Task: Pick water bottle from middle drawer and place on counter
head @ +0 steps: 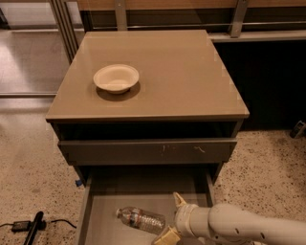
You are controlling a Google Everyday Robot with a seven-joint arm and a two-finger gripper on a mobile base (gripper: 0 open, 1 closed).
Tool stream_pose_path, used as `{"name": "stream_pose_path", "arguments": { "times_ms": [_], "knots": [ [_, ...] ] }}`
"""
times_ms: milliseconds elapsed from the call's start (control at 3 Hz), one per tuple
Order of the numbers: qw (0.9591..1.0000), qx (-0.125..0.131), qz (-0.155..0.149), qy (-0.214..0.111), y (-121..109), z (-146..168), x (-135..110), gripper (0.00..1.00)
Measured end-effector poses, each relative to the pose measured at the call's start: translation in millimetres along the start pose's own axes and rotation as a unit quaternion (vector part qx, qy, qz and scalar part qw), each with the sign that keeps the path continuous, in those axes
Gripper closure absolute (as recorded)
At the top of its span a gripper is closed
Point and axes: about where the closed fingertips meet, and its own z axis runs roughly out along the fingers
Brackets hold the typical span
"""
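Note:
The water bottle lies on its side on the floor of the open middle drawer, white cap to the left. My gripper is low in the drawer at the bottle's right end. It is open, with one tan fingertip behind the bottle and the other in front at the bottom edge. The white arm comes in from the lower right. The tan counter is above, with a white bowl on its left part.
The drawer above, with a scratched front panel, stands slightly pulled out over the middle drawer. A black tool and cable lie on the speckled floor at the left. Metal rails stand behind the cabinet.

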Motion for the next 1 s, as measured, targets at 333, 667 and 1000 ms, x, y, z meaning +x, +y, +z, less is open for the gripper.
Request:
{"name": "stream_pose_path", "arguments": {
  "times_ms": [333,667,1000],
  "knots": [
    [0.9999,-0.008,0.012,-0.001,4,29,9,0.00],
    [0.9996,-0.002,0.028,-0.006,1,53,21,0.00],
    [0.9993,0.008,0.034,-0.014,0,75,29,0.00]
  ]
}}
